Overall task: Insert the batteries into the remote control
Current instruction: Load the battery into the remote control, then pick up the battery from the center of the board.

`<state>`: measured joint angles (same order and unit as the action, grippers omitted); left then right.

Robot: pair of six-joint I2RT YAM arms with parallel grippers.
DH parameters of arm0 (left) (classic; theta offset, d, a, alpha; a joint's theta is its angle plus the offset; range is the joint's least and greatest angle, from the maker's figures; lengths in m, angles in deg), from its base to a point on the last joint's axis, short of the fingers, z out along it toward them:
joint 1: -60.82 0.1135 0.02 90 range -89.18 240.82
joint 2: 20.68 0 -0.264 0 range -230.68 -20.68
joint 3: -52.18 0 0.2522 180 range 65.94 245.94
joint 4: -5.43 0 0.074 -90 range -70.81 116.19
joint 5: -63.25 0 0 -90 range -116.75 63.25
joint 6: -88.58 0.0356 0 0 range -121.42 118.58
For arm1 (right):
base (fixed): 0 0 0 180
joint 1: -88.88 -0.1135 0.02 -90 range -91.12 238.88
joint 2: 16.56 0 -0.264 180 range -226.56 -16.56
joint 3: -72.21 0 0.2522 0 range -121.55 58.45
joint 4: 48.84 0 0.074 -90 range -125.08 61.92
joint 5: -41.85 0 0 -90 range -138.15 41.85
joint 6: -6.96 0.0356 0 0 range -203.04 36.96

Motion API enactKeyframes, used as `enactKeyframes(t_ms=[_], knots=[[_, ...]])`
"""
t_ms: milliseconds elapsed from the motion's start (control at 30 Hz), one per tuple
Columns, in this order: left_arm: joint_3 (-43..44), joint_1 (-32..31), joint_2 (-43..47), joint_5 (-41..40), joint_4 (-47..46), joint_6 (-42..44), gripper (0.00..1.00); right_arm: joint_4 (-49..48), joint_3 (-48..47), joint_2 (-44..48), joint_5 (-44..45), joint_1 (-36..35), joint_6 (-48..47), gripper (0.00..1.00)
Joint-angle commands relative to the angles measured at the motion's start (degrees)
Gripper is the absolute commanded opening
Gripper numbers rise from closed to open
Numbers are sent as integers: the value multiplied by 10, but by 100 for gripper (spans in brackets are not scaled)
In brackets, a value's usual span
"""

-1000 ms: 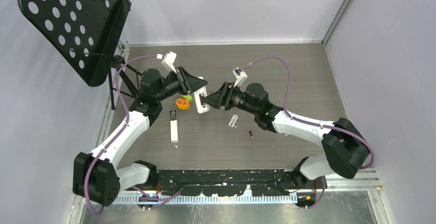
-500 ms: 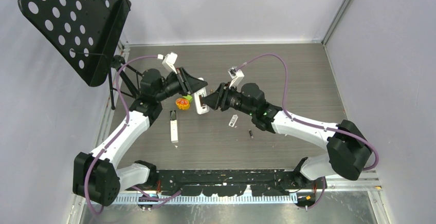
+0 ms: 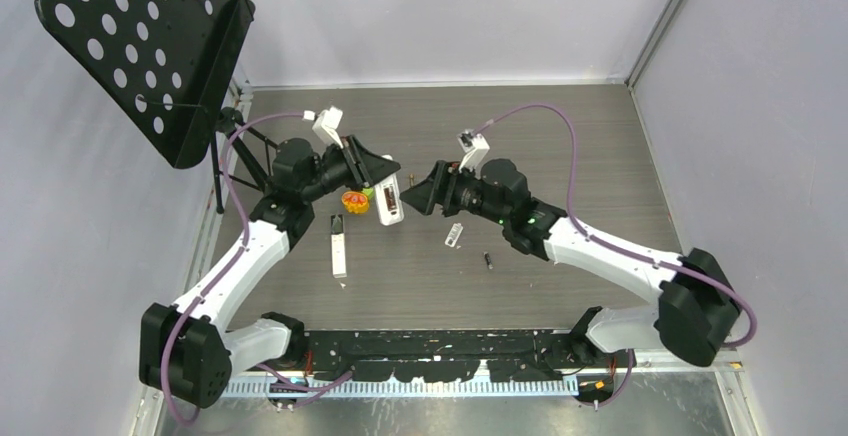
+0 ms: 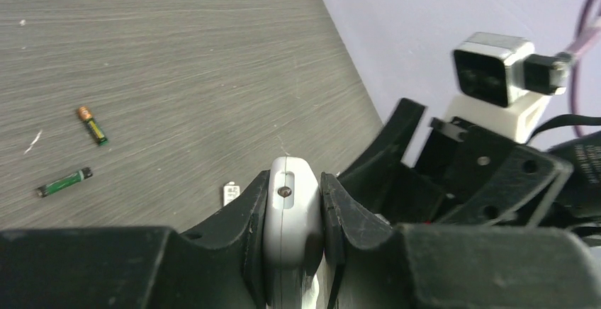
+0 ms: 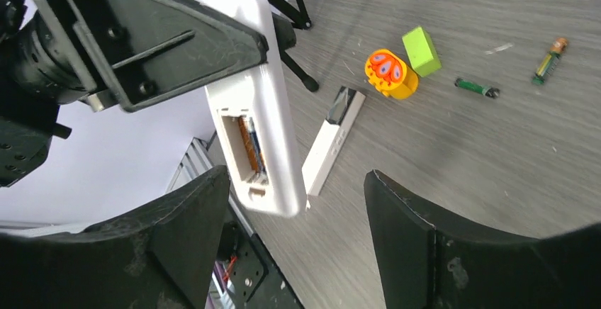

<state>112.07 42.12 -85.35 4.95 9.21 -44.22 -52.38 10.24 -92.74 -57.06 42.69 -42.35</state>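
Note:
My left gripper (image 3: 386, 184) (image 4: 292, 181) is shut on the white remote control (image 3: 389, 202) (image 4: 287, 213) and holds it above the table. In the right wrist view the remote (image 5: 264, 96) shows its open compartment (image 5: 244, 149) with a battery (image 5: 249, 144) in it. My right gripper (image 3: 418, 196) (image 5: 298, 188) is open and empty, a short way right of the remote. Two batteries (image 5: 549, 59) (image 5: 476, 88) lie on the table. The left wrist view shows two batteries (image 4: 92, 125) (image 4: 64, 181). Two batteries show in the top view.
An orange toy (image 3: 354, 201) (image 5: 390, 75) and a green block (image 5: 421, 50) sit by the left gripper. A second white remote (image 3: 339, 246) (image 5: 332, 141) lies nearer. A small white cover (image 3: 454, 235) (image 4: 230, 193) lies under the right arm. A black perforated stand (image 3: 150, 46) is at the far left.
My right gripper has drawn back to the right, away from the remote's compartment. My left gripper with the remote has shifted slightly left.

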Motion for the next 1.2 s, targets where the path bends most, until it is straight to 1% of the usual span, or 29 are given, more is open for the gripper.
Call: enactKeyframes(t_ms=[0, 67, 133, 167, 267, 400, 467, 600, 733, 833, 967, 1167], knots=[[-17, 0, 30, -51, 11, 30, 0, 118, -24, 72, 24, 17, -13, 75], [-28, 0, 37, -62, 10, 35, 0, 204, -30, 89, 68, 29, -22, 75], [-40, 0, 42, -60, -3, 34, 0, 276, -30, 101, 117, 35, -56, 80], [-46, 0, 43, -54, -14, 32, 0, 305, -26, 105, 145, 36, -86, 82], [-68, 0, 44, -10, -80, 21, 0, 386, -27, 98, 219, 36, -106, 85], [-90, 0, 45, 45, -165, 3, 0, 474, -50, 54, 243, 36, -110, 84], [-99, 0, 45, 71, -204, -2, 0, 491, -52, 35, 244, 36, -104, 80], [-119, 0, 38, 119, -296, -25, 0, 499, -41, 8, 222, 36, -91, 69], [-131, 0, 28, 149, -359, -50, 0, 510, -36, -24, 225, 36, -83, 64], [-129, 0, 24, 152, -360, -53, 0, 514, -36, -54, 222, 36, -84, 60], [-127, 0, 27, 148, -350, -51, 0, 514, -41, -86, 219, 36, -83, 50], [-124, 0, 31, 139, -331, -46, 0, 514, -43, -112, 203, 36, -86, 40]])
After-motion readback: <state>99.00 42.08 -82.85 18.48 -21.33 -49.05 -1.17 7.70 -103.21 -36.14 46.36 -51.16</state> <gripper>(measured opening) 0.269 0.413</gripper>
